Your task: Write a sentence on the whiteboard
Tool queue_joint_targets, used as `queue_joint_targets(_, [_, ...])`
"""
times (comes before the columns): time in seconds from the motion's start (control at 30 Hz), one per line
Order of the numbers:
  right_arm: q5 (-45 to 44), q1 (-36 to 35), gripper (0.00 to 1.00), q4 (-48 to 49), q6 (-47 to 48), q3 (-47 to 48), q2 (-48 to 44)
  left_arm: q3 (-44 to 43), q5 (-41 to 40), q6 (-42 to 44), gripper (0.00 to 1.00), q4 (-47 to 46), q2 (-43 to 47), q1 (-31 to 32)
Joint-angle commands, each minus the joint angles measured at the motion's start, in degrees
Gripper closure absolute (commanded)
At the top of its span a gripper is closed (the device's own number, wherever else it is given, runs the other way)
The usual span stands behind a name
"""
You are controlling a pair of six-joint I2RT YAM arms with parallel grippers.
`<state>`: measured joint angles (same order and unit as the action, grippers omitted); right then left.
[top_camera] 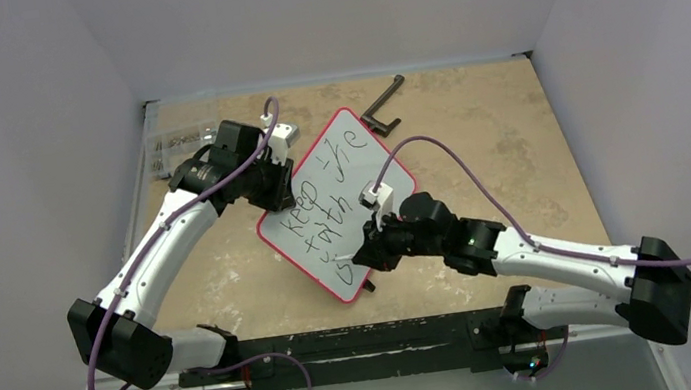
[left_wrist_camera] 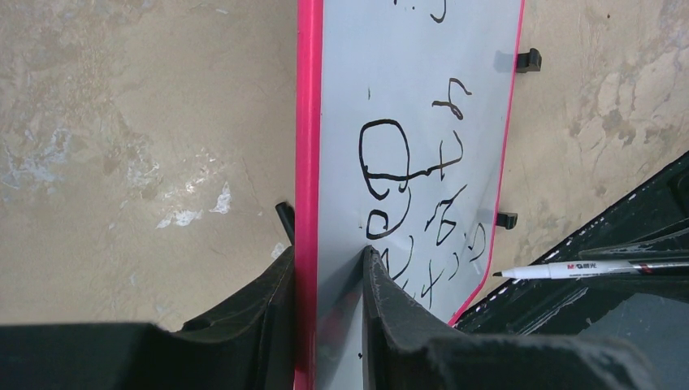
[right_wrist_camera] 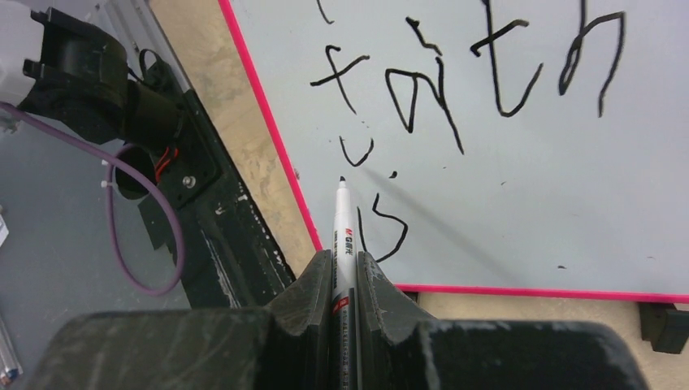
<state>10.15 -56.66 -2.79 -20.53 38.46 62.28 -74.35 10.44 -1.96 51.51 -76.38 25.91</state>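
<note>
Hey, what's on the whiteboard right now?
Black handwriting on the whiteboard: "keep the", "faith", and a started third line. The marker in the right gripper points at that line. The left gripper clamps one edge, hiding the surface beneath.

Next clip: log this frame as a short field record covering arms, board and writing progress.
left gripper: shut on the whiteboard at its red rim
right gripper: shut on a marker
marker tip: by the third line's first strokes; contact unclear
sentence: "keep the faith" written, third line barely started
board placement: diagonal on the tan table
</note>
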Motion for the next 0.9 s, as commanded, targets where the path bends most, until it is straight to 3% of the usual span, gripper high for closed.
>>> queue_joint_targets(0.0, [-6.6, 0.2, 1.0, 1.9, -1.2, -0.5, -2.4, 0.8, -14.3, 4.4, 1.0, 1.5, -0.6, -1.0])
queue_joint_targets(0.2, [-10.9, 0.7, 1.0, 2.5, -1.7, -3.6, -3.8, 0.8, -14.1, 4.4, 1.0, 1.5, -0.6, -1.0])
queue_joint_targets(0.87, [-5.3, 1.1, 1.0, 6.2, -0.6, -6.1, -3.2, 0.6, -13.9, 4.5, 1.0, 1.7, -0.8, -1.0])
